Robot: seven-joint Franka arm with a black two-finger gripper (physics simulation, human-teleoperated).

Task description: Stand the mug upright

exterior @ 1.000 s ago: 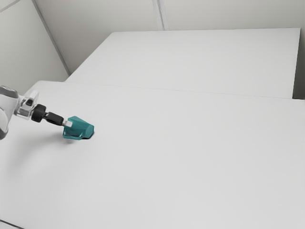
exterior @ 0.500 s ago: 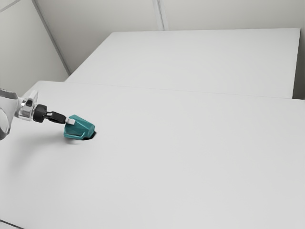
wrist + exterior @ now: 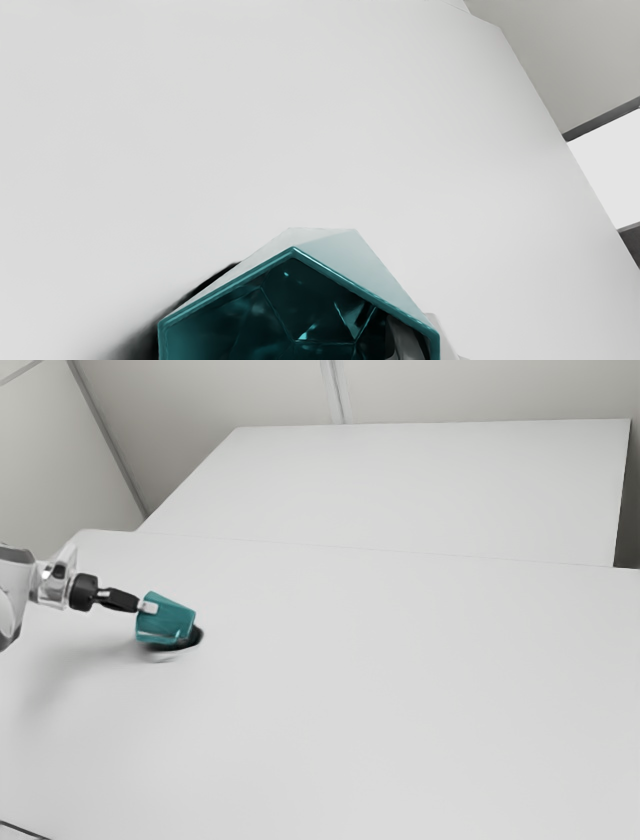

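- Arm (image 3: pixel 12 595): enters from the exterior view's left and reaches toward its right, carried low over the white surface (image 3: pixel 400 710).
- Hand pose: nearly level, with a slight downward slope toward the tips. The black pincer (image 3: pixel 149 607) points away from the arm, its pale tips overlapping the upper part of the mug (image 3: pixel 168 622) near its rim.
- Pincer state: clamped on the mug's side wall. In the wrist view one grey finger (image 3: pixel 407 344) lies inside the mouth and the other (image 3: pixel 444 334) lies against the outside, the wall pinched between them.
- Mug position: at the pincer's tips, its body extending beyond and below them; most of the mouth lies to one side of the pinched wall.
- Mug attitude: tilted, not upright. The open mouth faces back toward the hand, the base farther out from the pincer and lower.
- Mug form: teal, faceted, with an angular rim; the inside shows dark and glossy in the wrist view.
- Contact: a dark shadow (image 3: pixel 196 636) lies on the surface beside the base, beyond the pincer. Whether the base touches down cannot be told.
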